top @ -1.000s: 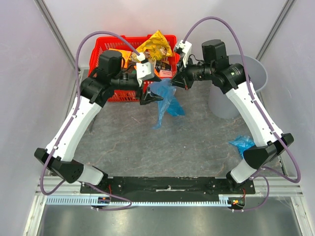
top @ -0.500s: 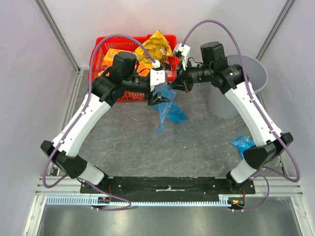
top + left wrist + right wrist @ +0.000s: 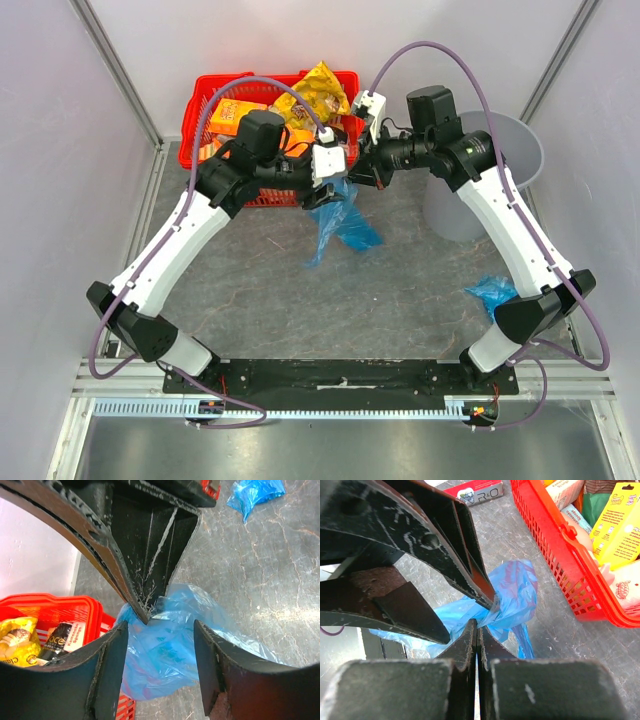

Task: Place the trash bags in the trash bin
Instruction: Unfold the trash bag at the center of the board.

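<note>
We are pinching a blue bag (image 3: 335, 220) in the clenched right gripper (image 3: 476, 630) at the table's (image 3: 260, 290) far middle, just beside the red basket (image 3: 262, 195). Our left gripper (image 3: 160, 627) is straddling the same film, jaws apart, gripping nothing. We are judging it wise to clamp on bunched film, clear of the right fingers. The grey bin (image 3: 452, 218) is standing at the far right corner, and a second bag (image 3: 492, 293) is lying near the right edge.

We've got a grey marbled tabletop (image 3: 260, 290) carrying the red mesh basket (image 3: 348, 78) far left, the grey trash bin (image 3: 452, 215) far right, a crumpled blue trash bag (image 3: 493, 293) near the right edge, and a flat box (image 3: 475, 492) beside the basket.
</note>
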